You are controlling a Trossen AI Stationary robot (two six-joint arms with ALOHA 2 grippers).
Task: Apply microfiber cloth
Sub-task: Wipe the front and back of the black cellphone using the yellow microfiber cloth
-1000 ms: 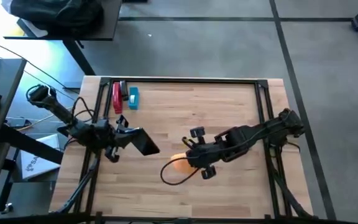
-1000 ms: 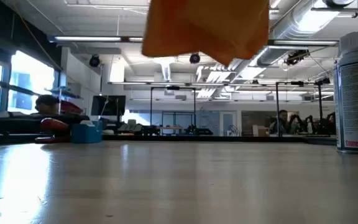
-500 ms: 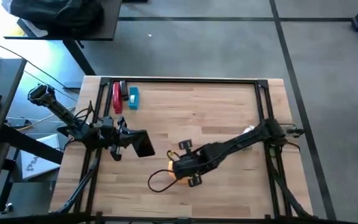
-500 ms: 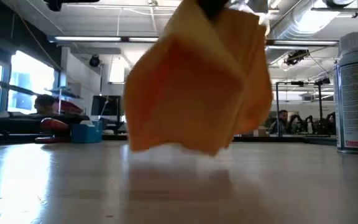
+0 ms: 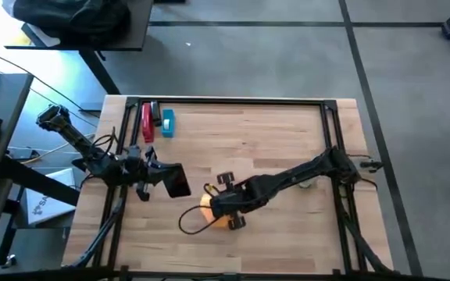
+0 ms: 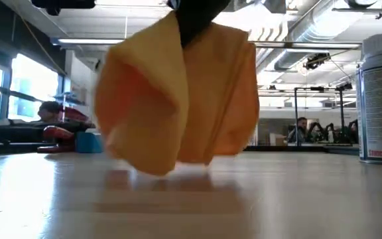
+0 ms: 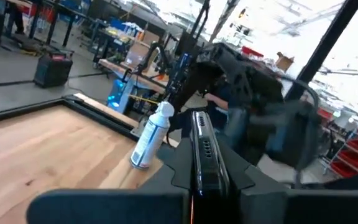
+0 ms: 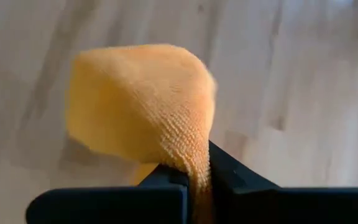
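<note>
So compared with a second ago the right arm is reaching way further across the table toward the left one, and the microfiber cloth [image 6: 178, 99] is hanging much lower, its bottom folds nearly brushing the wood in the low view. The left arm is barely shifting at all.

Going left to right: the red tool [image 5: 147, 122] and the blue box [image 5: 168, 122] are sitting at the table's [image 5: 287, 133] far left corner, well out of the way. Next the left gripper [image 5: 156, 173] is hovering over the left side, clamped on the black phone [image 5: 177, 182]; in the left wrist view you're looking along the phone's edge [image 7: 201, 152] standing up between the fingers. Just right of that the right gripper [image 5: 214, 204] is pinching the cloth [image 5: 207, 201], and the right wrist view shows the fingers squeezed tight on a fold with the rest of the cloth [image 8: 143, 106] ballooning out in front. Off on the right the white spray bottle [image 6: 381, 99] is standing upright, untouched.

My read: this is the bring-the-cloth-to-the-phone step, and the wiping isn't happening yet, since cloth and phone are close but I can't see them touching. The next move probably needs the cloth pressed flat on the phone's face, with the left arm holding it steady and the screen turned toward the cloth.
</note>
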